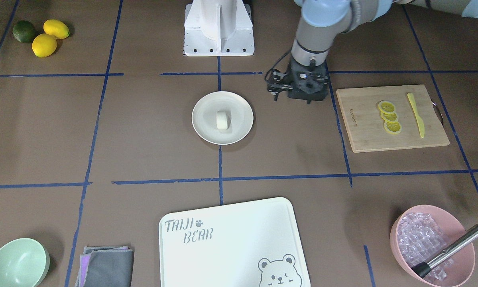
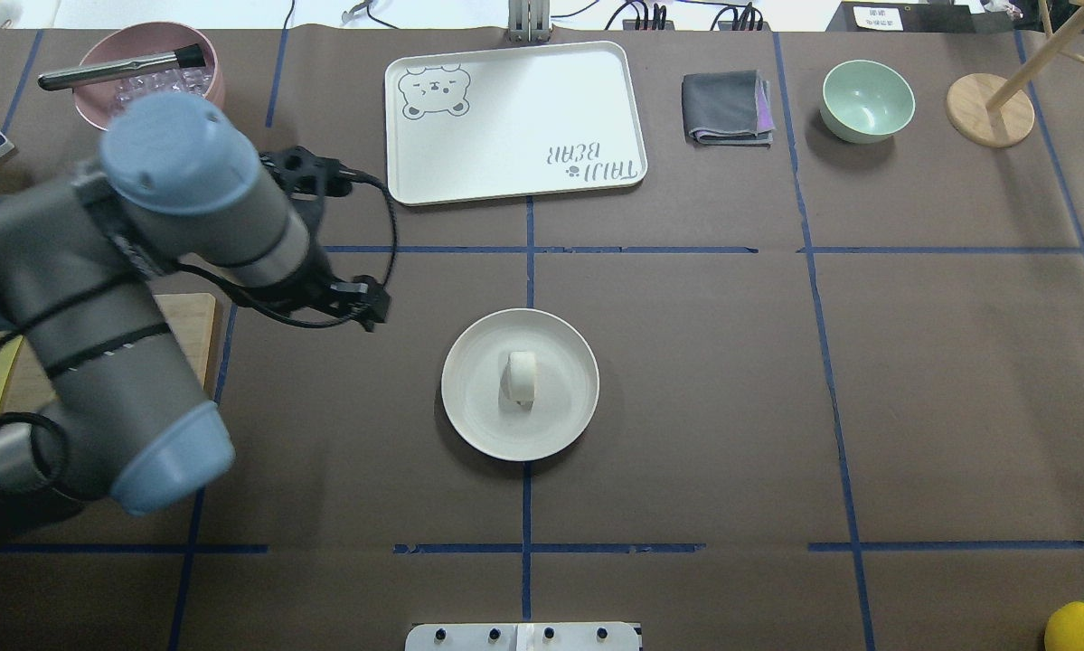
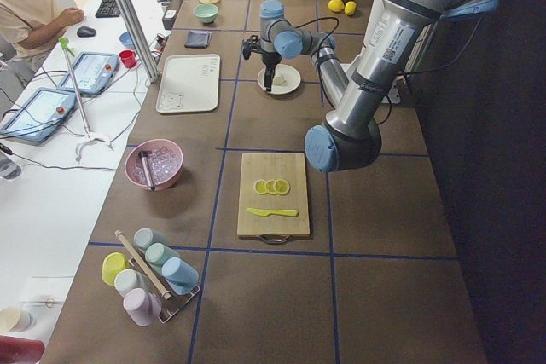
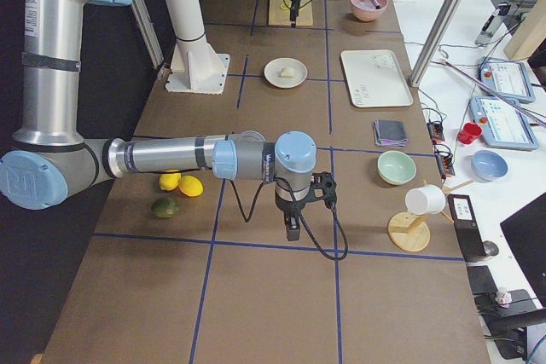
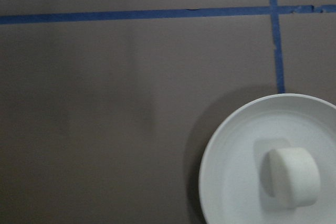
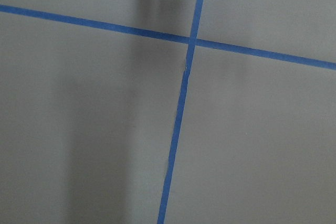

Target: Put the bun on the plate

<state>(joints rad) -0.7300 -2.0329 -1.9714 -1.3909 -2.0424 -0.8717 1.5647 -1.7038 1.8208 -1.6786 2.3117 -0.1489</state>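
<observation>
As it lies centred, smooth bun (image 1: 223,120), round plate (image 1: 205,119)

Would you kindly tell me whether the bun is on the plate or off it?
On it: the bun lies near the middle of the plate, inside its rim, with nothing holding it.

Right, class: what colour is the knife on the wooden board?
Yellow; the knife shows best in the front-facing view.

A robot lab: tape-gridded table (image 3: 281,125), teach pendants (image 3: 89,72) on adjoining bench.
</observation>
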